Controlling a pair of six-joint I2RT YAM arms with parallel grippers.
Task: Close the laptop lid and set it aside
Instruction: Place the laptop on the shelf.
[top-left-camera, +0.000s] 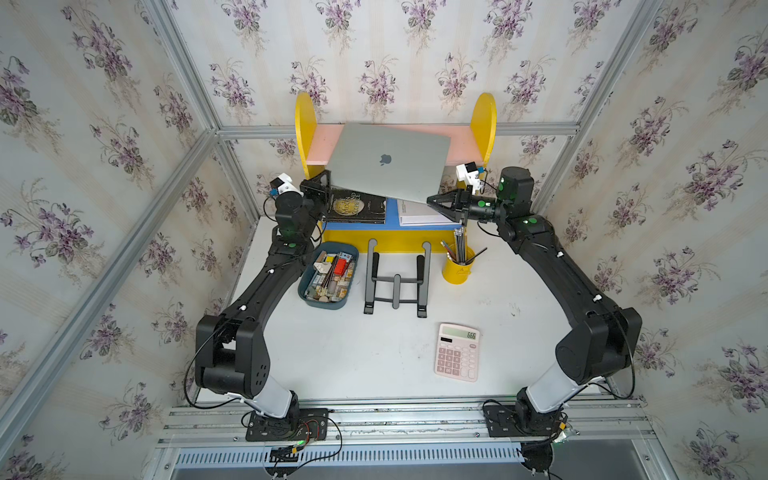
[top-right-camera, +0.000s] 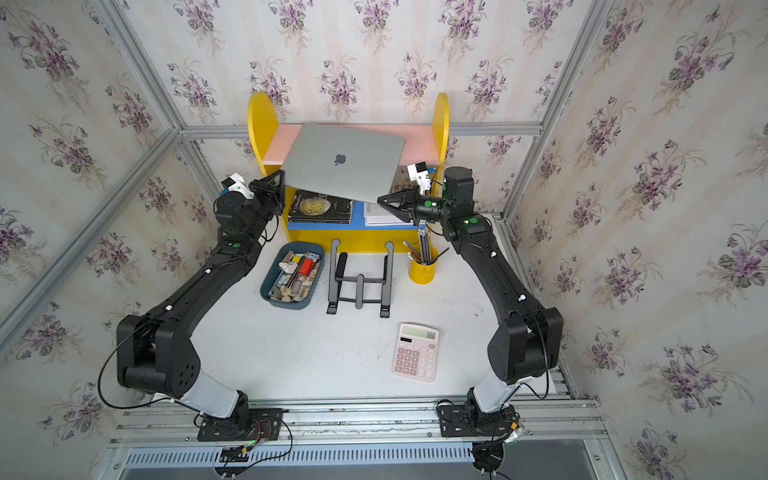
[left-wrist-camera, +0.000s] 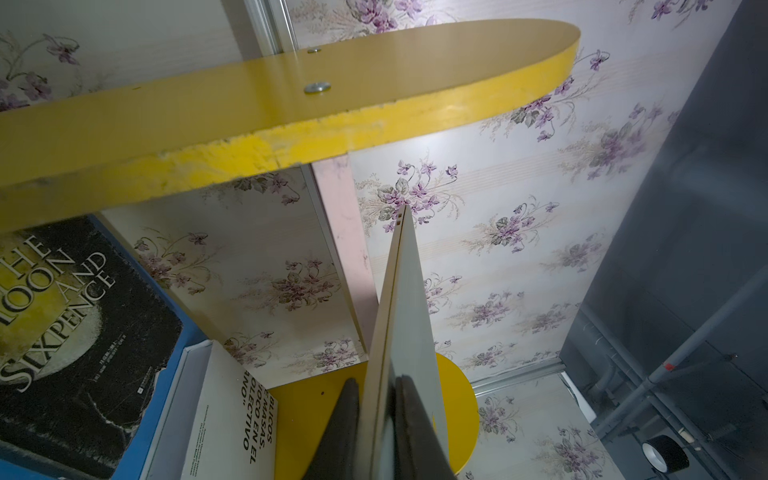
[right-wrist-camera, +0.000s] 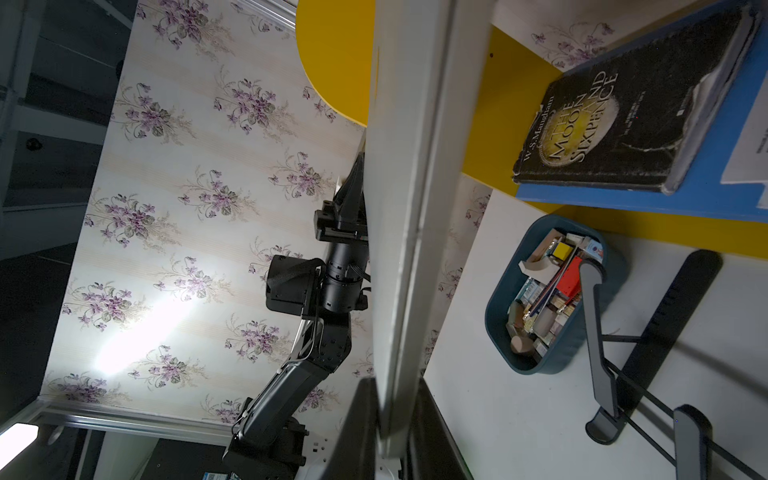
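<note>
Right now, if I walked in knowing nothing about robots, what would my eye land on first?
The closed silver laptop, held tilted in the air up by the yellow shelf at the back. The left gripper clamps one side edge and the right gripper the opposite near corner. Below it, the black folding stand sits bare on the white table, with a pink calculator nearer the front.

So the laptop (top-left-camera: 388, 162) is closed and tilted in the air in front of the yellow shelf (top-left-camera: 485, 120), with the left gripper (top-left-camera: 326, 181) on one side edge and the right gripper (top-left-camera: 431, 200) at the opposite corner.
</note>
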